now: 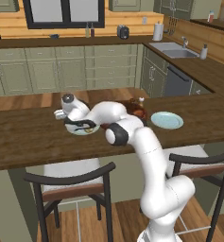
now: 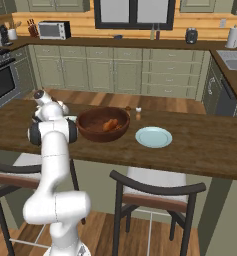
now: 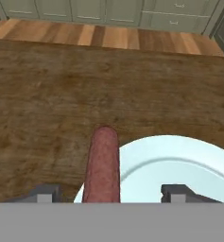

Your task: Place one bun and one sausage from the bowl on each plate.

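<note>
A reddish-brown sausage (image 3: pixel 102 163) lies with its near end on the left pale blue plate (image 3: pixel 179 160) and its far end out over the rim onto the wooden counter. My gripper (image 3: pixel 111 194) hangs low over this plate (image 1: pixel 83 129), open. Its fingertips (image 3: pixel 45 193) stand wide on either side of the sausage and touch neither side of it. The dark wooden bowl (image 2: pixel 102 123) sits just right of my hand, with orange-brown food (image 2: pixel 110 124) inside. In the left base view my arm partly hides the bowl (image 1: pixel 136 110). A second pale blue plate (image 2: pixel 153 136) lies bare to the right of the bowl.
Small shakers (image 2: pixel 138 113) stand behind the bowl. Two dark chairs (image 2: pixel 155 192) are tucked under the counter's near edge. Bare counter (image 3: pixel 61 94) stretches to the left of the plate and beyond it.
</note>
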### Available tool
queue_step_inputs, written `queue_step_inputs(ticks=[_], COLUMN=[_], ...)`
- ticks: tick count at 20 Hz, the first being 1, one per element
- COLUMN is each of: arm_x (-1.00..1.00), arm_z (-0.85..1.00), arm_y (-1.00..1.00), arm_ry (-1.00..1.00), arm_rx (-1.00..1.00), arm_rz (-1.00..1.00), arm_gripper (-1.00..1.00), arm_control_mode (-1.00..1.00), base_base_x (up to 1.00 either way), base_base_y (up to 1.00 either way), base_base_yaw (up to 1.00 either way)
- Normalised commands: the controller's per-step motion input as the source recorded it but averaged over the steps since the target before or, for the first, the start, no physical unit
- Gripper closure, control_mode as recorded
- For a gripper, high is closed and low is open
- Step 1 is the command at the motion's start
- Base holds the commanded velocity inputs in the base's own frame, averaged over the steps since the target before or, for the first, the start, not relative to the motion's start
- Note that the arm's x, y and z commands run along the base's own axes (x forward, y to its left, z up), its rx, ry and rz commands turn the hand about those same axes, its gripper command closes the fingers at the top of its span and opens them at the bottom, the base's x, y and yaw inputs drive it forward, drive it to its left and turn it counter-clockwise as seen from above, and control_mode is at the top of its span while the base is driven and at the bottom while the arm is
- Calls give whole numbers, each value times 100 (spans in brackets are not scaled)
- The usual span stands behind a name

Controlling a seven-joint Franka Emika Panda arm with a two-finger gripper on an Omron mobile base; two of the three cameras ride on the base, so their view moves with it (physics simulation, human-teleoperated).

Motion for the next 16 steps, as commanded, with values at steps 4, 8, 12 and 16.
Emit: queue_step_inputs(ticks=[4,8,12,16], arm_x=[-4,-80,-100,-99], arm_z=[59,100,62,5], arm_y=[-6,-51,-98,-100], arm_ry=[-6,-9,1,11], arm_rx=[4,8,18,20], arm_rz=[0,0,-19,-34], arm_gripper=[-100,-100,-100,-100], arm_control_mode=[-100,-100,-100,-100], base_base_x=[0,0,0,0], base_base_y=[0,0,0,0], base_base_yaw=[0,0,0,0])
